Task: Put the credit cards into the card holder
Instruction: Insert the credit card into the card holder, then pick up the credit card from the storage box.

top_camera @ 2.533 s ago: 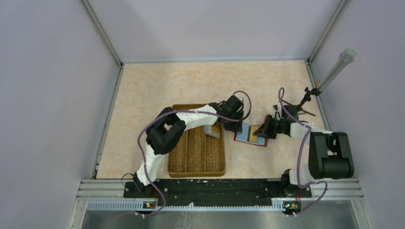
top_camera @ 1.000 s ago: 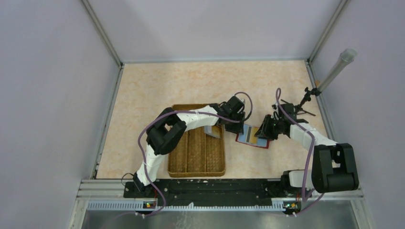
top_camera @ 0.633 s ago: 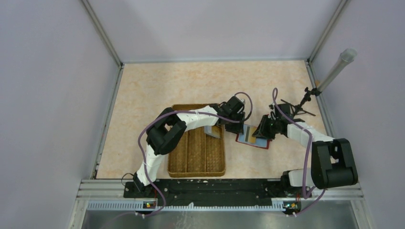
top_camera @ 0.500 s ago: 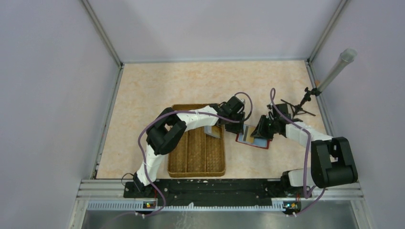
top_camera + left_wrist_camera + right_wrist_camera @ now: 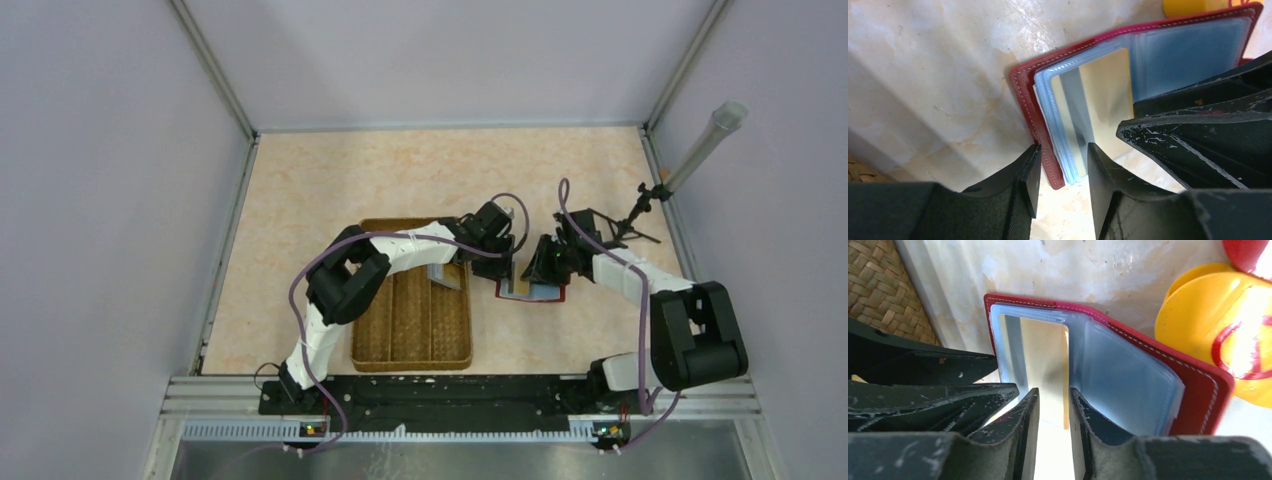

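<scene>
The dark red card holder [image 5: 530,292] lies open on the table between my two grippers, blue sleeves up [image 5: 1193,47] [image 5: 1128,375]. A yellow-gold card [image 5: 1103,95] [image 5: 1045,360] with a grey stripe sits in the left sleeve, its right edge, by the fold, sticking out. My left gripper [image 5: 503,268] [image 5: 1062,155] is slightly open, straddling the holder's near left corner, one finger on the sleeve. My right gripper [image 5: 541,266] [image 5: 1054,400] has its jaws a narrow gap apart around the card's protruding end. A grey card [image 5: 446,275] lies in the tray, partly under my left arm.
A brown woven divided tray [image 5: 412,325] stands left of the holder, its corner in the right wrist view [image 5: 878,275]. A round yellow-and-red object [image 5: 1213,335] lies just behind the holder. A grey tube on a black stand [image 5: 700,150] leans at the back right.
My right gripper has moved left over the open holder, covering more of it, and the holder has shifted slightly. The left arm has stayed at the holder's left edge.
</scene>
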`<state>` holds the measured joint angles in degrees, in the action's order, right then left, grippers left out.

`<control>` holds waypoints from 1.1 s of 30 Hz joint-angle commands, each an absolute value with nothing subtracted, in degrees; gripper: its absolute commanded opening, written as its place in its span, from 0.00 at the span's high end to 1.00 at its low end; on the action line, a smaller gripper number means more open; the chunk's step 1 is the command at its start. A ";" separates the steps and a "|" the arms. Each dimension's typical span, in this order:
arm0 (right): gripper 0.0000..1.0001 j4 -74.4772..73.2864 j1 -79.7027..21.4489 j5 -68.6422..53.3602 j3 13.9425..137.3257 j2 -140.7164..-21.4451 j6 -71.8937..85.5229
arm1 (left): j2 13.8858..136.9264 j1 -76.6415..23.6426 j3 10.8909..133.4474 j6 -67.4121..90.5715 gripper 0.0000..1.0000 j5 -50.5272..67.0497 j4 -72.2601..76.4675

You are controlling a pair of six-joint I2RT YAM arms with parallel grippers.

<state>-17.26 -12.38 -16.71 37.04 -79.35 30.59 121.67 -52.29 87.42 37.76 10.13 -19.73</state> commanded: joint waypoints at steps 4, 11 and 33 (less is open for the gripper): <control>0.63 -23.22 -11.35 -13.88 42.68 -72.22 27.34 | 116.70 -52.51 91.05 32.30 0.44 11.00 -19.73; 0.53 -30.50 -8.00 -13.01 46.23 -64.85 22.35 | 112.00 -51.76 93.42 28.66 0.29 13.30 -22.00; 0.51 -14.49 -44.08 2.00 54.09 -68.79 26.69 | 75.08 -23.75 70.41 16.86 0.01 6.18 -39.24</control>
